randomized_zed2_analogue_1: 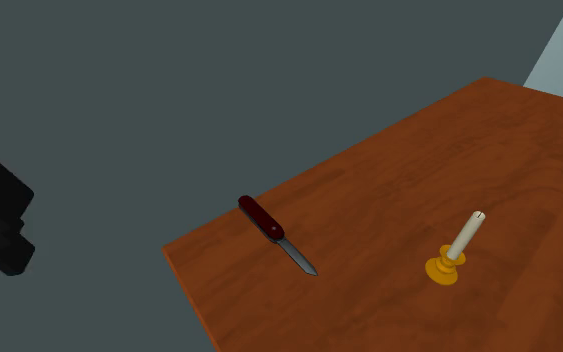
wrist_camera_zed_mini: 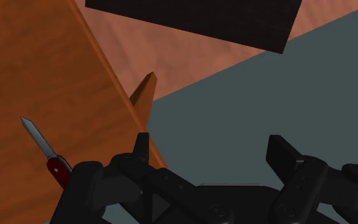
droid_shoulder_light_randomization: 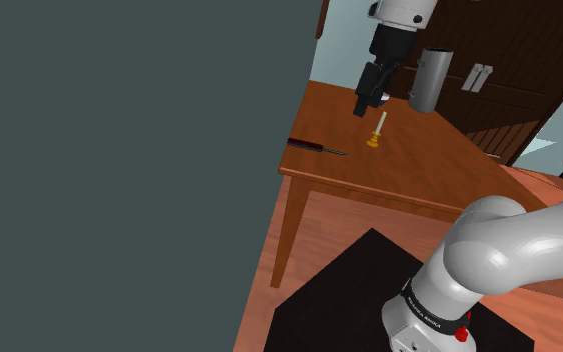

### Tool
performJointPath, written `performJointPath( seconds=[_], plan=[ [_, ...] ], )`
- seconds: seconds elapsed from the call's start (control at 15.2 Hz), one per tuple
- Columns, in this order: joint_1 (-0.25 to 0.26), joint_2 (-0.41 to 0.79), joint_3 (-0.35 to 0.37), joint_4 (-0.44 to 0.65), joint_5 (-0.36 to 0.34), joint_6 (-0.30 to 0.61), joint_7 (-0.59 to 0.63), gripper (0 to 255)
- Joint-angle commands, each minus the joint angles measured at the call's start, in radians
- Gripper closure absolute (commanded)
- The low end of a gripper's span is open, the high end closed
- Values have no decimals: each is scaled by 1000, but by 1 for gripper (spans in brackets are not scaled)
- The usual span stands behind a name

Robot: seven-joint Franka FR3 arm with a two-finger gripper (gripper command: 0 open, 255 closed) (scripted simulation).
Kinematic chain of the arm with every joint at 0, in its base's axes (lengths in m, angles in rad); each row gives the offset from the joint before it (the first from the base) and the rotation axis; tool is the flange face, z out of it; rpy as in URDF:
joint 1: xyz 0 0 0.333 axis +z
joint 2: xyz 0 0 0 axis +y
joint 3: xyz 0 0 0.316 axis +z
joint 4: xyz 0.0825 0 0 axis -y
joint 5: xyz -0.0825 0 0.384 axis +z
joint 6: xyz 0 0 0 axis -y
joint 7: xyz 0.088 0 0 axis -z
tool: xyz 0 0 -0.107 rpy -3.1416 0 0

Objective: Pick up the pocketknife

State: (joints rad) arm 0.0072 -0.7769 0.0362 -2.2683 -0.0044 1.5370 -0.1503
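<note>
Near table [droid_shoulder_light_randomization: 409, 170] edge, pocketknife [droid_shoulder_light_randomization: 316, 147] lying flat, end effector [droid_shoulder_light_randomization: 366, 108] raised, well apart

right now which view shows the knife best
Second exterior view: the knife lies whole on the table, dark red handle and open blade clear. The shoulder view shows it small, near the table's edge. The wrist view shows its blade and part of the handle.

Bare tabletop [randomized_zed2_analogue_1: 389, 170] rings the pocketknife [randomized_zed2_analogue_1: 269, 228]; wall [randomized_zed2_analogue_1: 119, 90] seems close beside.
</note>
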Motion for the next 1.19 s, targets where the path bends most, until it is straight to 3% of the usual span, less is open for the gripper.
performJointPath(
  seconds=[0.0, 0.59, 1.12],
  plan=[
    [0, 0, 0, 0, 0, 0, 0, 0],
    [-15, 173, -149, -59, -72, 238, -216, 0],
    [-16, 414, -270, -9, -77, 433, -411, 0]
  ],
)
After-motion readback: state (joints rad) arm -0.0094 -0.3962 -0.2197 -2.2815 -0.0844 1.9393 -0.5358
